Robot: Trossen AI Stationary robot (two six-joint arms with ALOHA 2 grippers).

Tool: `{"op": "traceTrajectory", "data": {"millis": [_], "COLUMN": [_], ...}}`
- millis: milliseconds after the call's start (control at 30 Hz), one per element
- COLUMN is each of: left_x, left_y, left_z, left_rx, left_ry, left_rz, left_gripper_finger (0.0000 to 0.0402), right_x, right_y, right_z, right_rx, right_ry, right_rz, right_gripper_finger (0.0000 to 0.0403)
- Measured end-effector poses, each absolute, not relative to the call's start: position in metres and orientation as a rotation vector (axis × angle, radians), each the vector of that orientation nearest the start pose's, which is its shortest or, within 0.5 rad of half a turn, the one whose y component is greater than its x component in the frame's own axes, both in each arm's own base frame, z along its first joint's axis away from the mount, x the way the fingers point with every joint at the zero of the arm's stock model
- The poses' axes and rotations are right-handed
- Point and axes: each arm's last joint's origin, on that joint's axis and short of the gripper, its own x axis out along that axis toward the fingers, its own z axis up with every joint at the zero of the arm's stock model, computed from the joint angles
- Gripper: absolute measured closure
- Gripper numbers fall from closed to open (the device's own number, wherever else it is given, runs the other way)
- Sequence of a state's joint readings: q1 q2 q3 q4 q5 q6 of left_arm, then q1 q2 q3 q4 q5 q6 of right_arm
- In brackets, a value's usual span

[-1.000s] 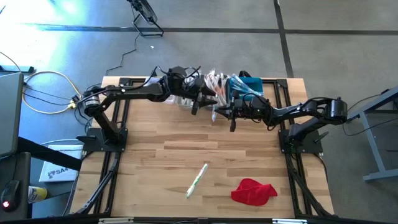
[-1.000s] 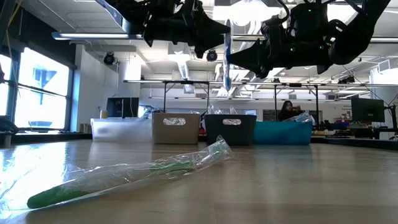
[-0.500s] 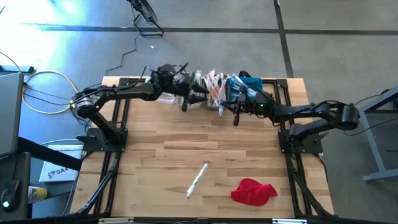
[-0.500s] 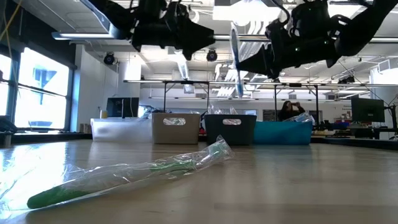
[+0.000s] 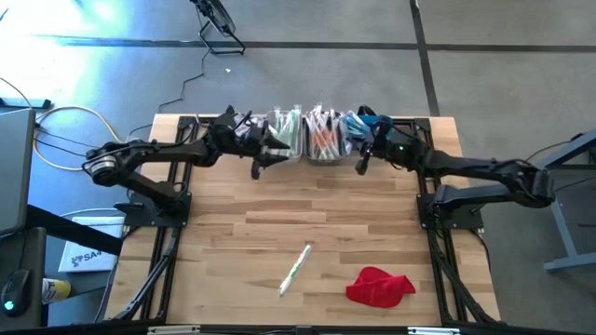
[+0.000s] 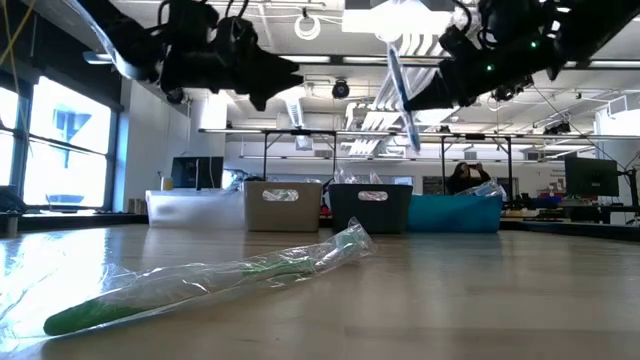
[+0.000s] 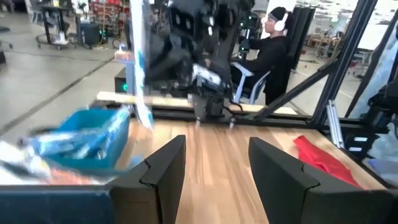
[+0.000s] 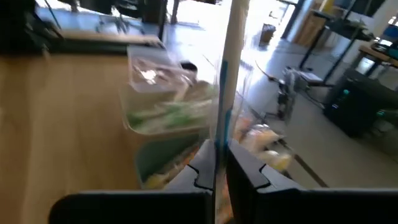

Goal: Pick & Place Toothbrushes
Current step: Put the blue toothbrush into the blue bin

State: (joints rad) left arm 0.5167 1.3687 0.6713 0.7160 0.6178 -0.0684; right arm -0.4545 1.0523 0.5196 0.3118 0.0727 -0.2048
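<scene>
A: Pinching a blue toothbrush [image 6: 403, 92], is it, the right gripper [image 5: 363, 160]?

B: Yes, fingers pressed on it, up above the bins [image 5: 321, 140] at the table's far edge.

A: And the left gripper [image 5: 258, 166]?

B: Spread and empty, just beside the bins. A green toothbrush [image 5: 295, 269] lies well apart from them, near the red cloth [image 5: 379, 285].

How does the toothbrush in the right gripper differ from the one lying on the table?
The held toothbrush is blue and white; the table toothbrush is green. The held one hangs near upright in the shut right gripper, above the far bins; the table one lies flat near the red cloth, untouched. Both are in clear wrappers.
</scene>
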Motion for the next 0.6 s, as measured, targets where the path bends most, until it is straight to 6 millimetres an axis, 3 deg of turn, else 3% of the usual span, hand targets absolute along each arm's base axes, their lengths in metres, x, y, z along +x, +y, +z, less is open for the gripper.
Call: {"op": "traceTrajectory", "data": {"millis": [333,600], "left_x": [0.233,0.218], "left_y": [0.113,0.105], "left_z": [0.219,0.204], "left_rx": [-0.122,-0.137], "left_ry": [-0.059,-0.104], "left_rz": [-0.105,-0.112], "left_gripper_finger": [0.0229,0.0229], "right_x": [0.202,0.184], "right_y": [-0.111,-0.133], "right_z": [0.275,0.269], "right_rx": [-0.312,-0.279], "right_ry": [0.476,0.632], "right_rz": [-0.611,-0.69], "right_gripper_finger": [0.0394,0.0394]}}
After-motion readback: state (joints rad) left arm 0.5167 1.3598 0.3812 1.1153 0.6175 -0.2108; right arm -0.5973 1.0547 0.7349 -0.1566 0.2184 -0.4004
